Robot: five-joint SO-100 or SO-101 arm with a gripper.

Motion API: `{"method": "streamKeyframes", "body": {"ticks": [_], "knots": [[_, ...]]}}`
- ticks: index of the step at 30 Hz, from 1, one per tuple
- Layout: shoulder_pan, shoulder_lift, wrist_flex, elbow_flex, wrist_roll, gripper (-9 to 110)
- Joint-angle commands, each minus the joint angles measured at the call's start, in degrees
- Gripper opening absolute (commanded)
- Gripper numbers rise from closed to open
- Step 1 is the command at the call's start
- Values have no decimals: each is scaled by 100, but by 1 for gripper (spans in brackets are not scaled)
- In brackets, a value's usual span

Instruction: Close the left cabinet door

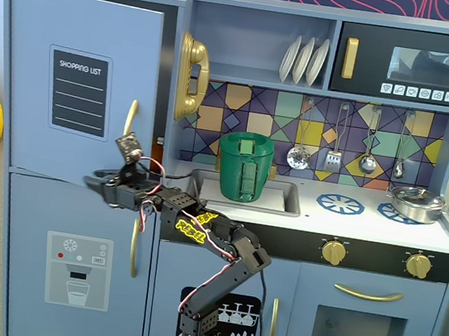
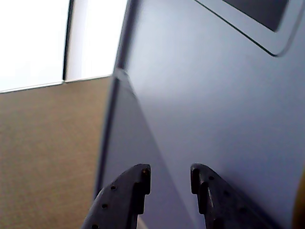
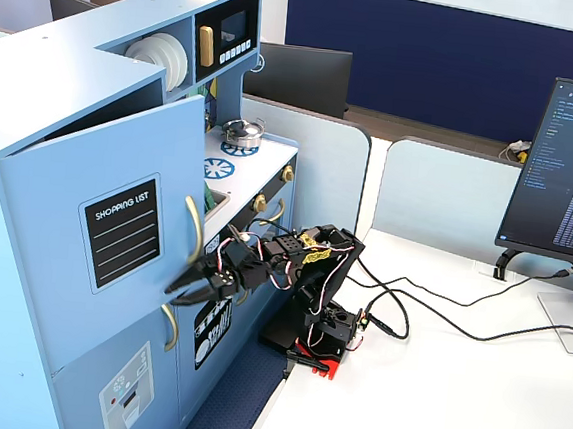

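The left cabinet door [image 1: 83,40] is light blue with a black "SHOPPING LIST" panel [image 1: 78,91] and a curved gold handle [image 1: 131,119]. It stands slightly ajar, with a dark gap along its handle edge, and its opening shows in a fixed view [image 3: 121,160]. My gripper [image 1: 92,185] is open and empty, pointing at the door's lower edge below the handle. In a fixed view the gripper [image 3: 181,291] is at the door face beside the handle [image 3: 197,232]. In the wrist view the open gripper [image 2: 170,174] is close to the door's face [image 2: 214,95]; I cannot tell whether it touches.
Below is the light-blue door with the dispenser graphic [image 1: 76,268]. A gold phone [image 1: 191,76] hangs right of the gap. A green bin [image 1: 244,167] sits in the sink. The arm's base [image 3: 317,328] stands on a white table with cables [image 3: 438,318] and a monitor [image 3: 571,169].
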Motion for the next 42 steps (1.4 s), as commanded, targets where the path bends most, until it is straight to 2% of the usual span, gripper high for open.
{"method": "streamKeyframes", "body": {"ticks": [1,8,17,23,31,38,42], "knots": [[773,149,-457,-70,-132,0],[1424,-79,-914,-70,-123,0],[1072,431,-686,325,44,0],[475,1266,492,589,360,0],[817,2672,1582,1485,703,0],[2259,4061,2909,2347,1371,0],[3138,4755,4113,2856,1556,0]]}}
